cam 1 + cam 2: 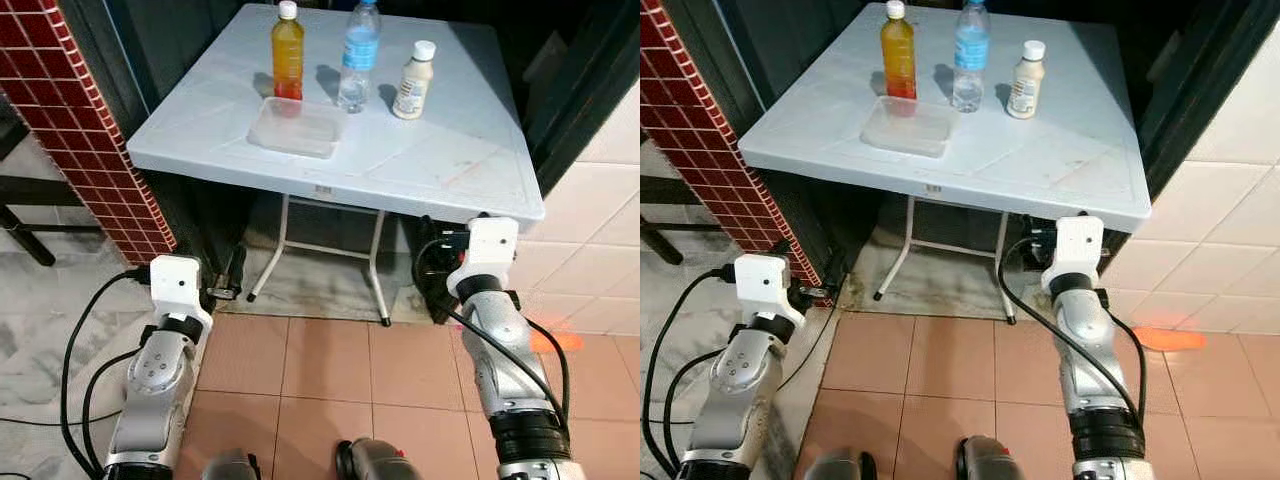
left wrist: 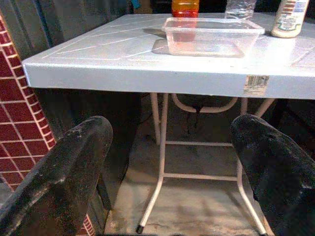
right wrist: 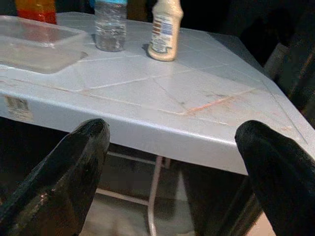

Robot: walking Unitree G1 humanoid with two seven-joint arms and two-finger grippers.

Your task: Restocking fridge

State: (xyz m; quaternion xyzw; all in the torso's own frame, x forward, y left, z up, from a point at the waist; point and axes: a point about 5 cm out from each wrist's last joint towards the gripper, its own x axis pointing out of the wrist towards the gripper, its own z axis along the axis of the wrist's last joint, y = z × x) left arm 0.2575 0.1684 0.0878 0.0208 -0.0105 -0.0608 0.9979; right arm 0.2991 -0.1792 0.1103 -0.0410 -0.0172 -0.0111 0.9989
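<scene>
On the white folding table (image 1: 430, 165) stand an orange juice bottle (image 1: 287, 52), a clear water bottle (image 1: 358, 55) and a cream-coloured bottle (image 1: 413, 80). In front of the juice bottle lies a clear plastic container (image 1: 296, 126). Both arms are held low before the table's near edge, a little above its top. My left gripper (image 2: 170, 128) is open and empty, facing the table edge under the container (image 2: 211, 37). My right gripper (image 3: 172, 129) is open and empty too, looking at the edge below the cream bottle (image 3: 165, 29).
A red brick pillar (image 1: 95, 130) stands left of the table, and a white tiled wall (image 1: 600, 240) rises on the right. The table's white metal legs (image 1: 290, 240) stand over a dirty concrete patch. Black cables (image 1: 75, 330) trail over the tiled floor.
</scene>
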